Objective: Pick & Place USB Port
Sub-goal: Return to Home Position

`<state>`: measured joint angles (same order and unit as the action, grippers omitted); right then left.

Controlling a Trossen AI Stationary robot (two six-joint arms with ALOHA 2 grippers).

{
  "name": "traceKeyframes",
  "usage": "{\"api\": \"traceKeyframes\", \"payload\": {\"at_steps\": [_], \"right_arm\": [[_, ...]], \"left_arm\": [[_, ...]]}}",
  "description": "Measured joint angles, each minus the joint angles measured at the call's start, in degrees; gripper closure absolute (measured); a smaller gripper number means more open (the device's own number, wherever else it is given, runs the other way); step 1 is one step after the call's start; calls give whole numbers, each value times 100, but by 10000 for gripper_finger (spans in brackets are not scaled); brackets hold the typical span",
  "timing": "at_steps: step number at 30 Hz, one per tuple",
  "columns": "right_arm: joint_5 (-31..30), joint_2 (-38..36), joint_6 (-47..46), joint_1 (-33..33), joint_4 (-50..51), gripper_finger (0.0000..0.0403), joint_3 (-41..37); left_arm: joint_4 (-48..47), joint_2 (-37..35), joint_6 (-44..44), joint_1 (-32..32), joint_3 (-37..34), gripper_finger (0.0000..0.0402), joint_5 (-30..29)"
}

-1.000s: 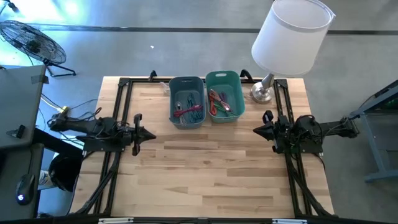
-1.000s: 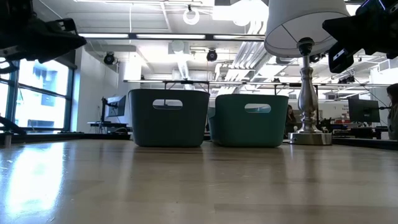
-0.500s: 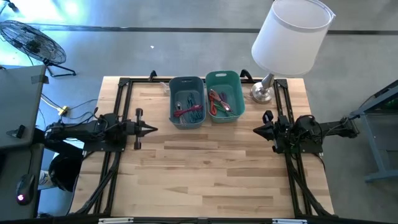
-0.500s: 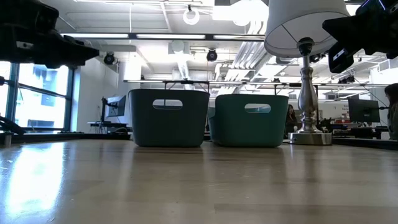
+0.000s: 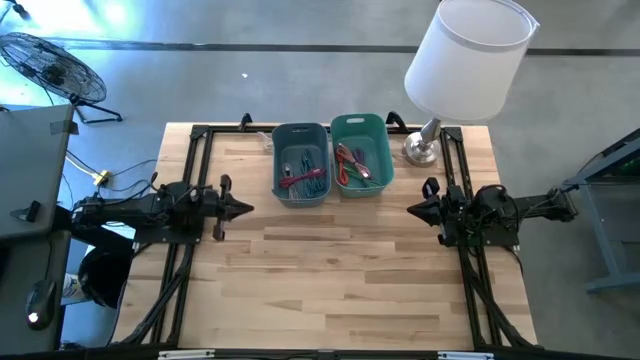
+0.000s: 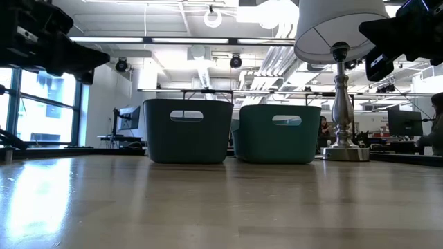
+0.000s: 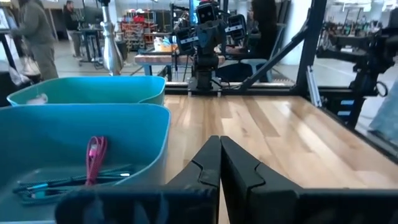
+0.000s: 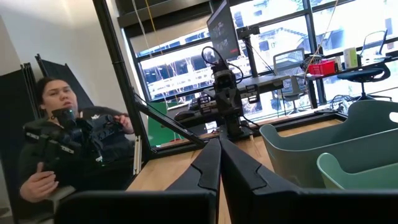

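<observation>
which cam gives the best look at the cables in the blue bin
The high view: it looks straight down into the blue bin, so the cables lie in plain sight. The left wrist view catches a pink cable and some thin ones past the rim; the low and right wrist views show only bin walls.

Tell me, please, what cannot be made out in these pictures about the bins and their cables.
High view: the cables are too small and tangled to count.
Low view: the walls of the blue bin and the green bin hide everything inside them.
Left wrist view: the green bin's inside is hidden by its own near wall.
Low view: the lamp shade is cut off by the top edge.
</observation>
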<state>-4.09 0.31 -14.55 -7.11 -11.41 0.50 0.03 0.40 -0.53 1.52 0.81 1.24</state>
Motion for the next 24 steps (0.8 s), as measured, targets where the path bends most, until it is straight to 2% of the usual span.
{"api": "traceKeyframes", "payload": {"at_steps": [24], "right_arm": [[1,0,2,-1,1,399,-1]], "left_arm": [[-7,0,-105,-2,1,401,-72]]}}
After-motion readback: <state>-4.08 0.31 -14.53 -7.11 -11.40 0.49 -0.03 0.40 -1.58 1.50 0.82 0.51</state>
